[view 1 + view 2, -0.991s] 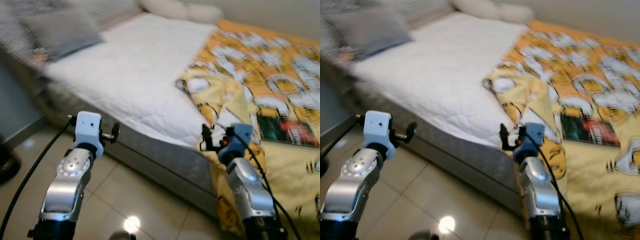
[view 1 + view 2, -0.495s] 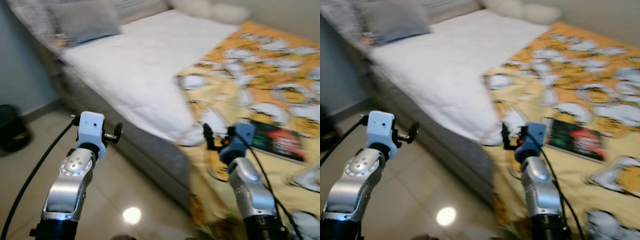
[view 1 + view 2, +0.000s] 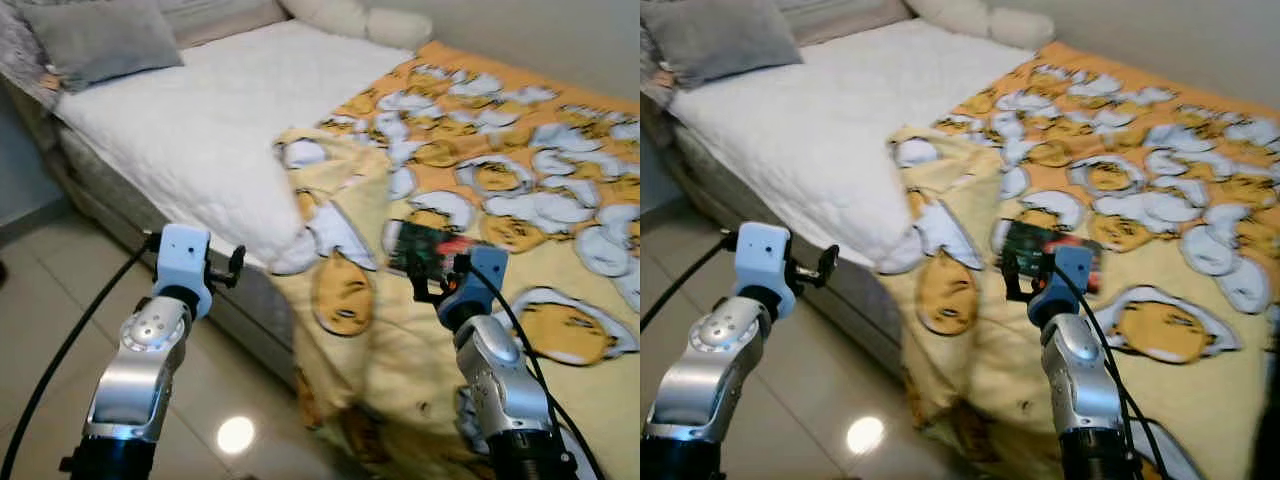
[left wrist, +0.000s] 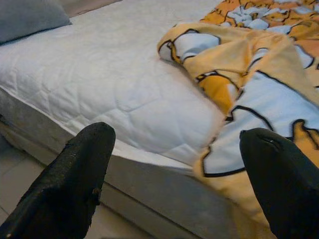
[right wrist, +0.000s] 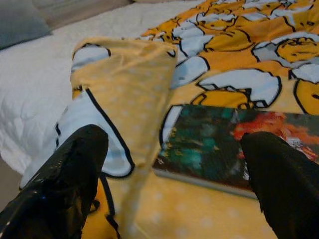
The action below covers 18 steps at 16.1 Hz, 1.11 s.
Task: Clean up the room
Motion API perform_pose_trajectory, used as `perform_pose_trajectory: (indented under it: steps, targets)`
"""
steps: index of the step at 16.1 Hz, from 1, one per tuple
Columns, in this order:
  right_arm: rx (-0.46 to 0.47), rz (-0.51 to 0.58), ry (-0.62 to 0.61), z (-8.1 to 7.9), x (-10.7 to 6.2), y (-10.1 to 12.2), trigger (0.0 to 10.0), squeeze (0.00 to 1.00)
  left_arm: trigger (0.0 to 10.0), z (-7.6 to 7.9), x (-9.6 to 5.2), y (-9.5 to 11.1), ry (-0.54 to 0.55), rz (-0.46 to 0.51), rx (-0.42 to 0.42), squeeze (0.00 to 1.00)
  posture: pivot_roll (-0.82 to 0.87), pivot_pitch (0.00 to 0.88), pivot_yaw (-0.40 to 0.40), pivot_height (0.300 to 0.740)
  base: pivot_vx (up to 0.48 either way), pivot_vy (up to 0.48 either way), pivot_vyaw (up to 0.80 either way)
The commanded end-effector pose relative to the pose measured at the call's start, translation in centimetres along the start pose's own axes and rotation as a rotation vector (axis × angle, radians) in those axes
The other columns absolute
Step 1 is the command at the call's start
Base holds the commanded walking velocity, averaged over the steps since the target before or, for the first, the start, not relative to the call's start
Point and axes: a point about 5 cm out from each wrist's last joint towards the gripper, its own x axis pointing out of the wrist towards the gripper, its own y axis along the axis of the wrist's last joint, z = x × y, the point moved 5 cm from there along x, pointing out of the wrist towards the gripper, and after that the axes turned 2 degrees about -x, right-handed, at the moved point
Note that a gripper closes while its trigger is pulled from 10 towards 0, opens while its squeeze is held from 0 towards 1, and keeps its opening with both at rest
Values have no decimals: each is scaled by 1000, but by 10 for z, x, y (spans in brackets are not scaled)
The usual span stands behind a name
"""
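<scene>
Bed (image 3: 190, 140): white quilted mattress, one corner bared where the yellow-and-orange blanket (image 3: 480, 180) is folded back in a bunched flap. Grey pillow (image 3: 95, 35) at the head, left; white pillows (image 3: 350, 18) at the far edge by the wall. Book (image 5: 229, 144): dark cover with green and red print, laid flat on the blanket just beside the folded flap, partly hidden in the eye views by the right wrist. Right gripper (image 5: 174, 174): held over the blanket, jaws spread wide, nothing between them, book in line beyond. Left gripper (image 4: 174, 169): held off the bed's side over the tiled floor (image 3: 40, 280), jaws likewise spread and empty, facing the mattress corner. Black cable (image 3: 70, 350) is run along the left arm. Compared with half a second ago, the whole view is shifted and sharper; the book is seen closer to the right gripper.
</scene>
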Motion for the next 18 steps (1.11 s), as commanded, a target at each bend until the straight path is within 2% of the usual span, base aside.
perform_pose_trajectory:
  steps: [1, 4, 5, 9, 18]
  targets:
    - [14, 0, 21, -8, 2, 1, 10000, 1000, 10000, -4, 1, 6, 16, 18, 8, 800, -33, 0, -8, 740, 0, 0, 0]
    - [13, -19, 6, -5, 2, -2, 10000, 1000, 10000, 1, 2, 9, -1, 34, 19, 804, -35, 0, -5, 740, 0, 0, 0]
    - [15, -24, 6, -5, 3, -3, 10000, 0, 10000, 2, 2, 9, -8, 36, 18, 808, -35, 0, -6, 740, 0, 0, 0]
    - [-14, -57, -36, 2, 4, -7, 10000, 0, 10000, 5, 1, 11, -39, 47, 5, 824, -33, 0, -7, 740, 0, 0, 0]
    - [-26, -46, -45, 2, 6, -4, 10000, 0, 10000, 9, 1, 9, -75, 38, -3, 827, -33, 0, -5, 740, 337, 0, 67]
